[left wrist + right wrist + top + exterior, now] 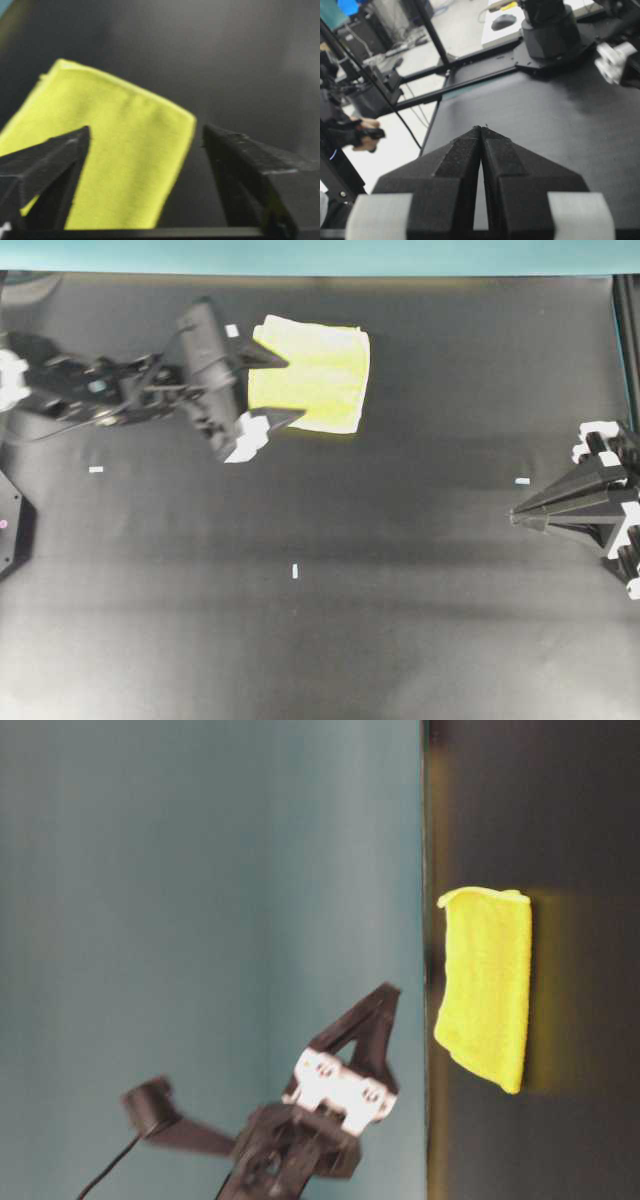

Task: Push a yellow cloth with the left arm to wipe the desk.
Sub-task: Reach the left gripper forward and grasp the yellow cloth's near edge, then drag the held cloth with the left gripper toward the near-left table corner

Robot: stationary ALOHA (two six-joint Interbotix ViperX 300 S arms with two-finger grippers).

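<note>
The yellow cloth (318, 375) lies folded flat on the black desk (400, 620), near its far edge. My left gripper (292, 389) is open, its two pointed fingers spread over the cloth's left edge, one near each corner. In the left wrist view the cloth (125, 155) fills the space between the left finger and the middle of the open gripper (146, 129); the right finger is over bare desk. The cloth also shows in the table-level view (485, 985). My right gripper (514, 515) is shut and empty at the desk's right side, also in its wrist view (481, 128).
A teal edge strip (320, 255) runs along the far side of the desk. Small white marks (96, 469) (522, 481) (295, 571) dot the surface. The left arm's base (550, 30) stands at the desk's far end in the right wrist view.
</note>
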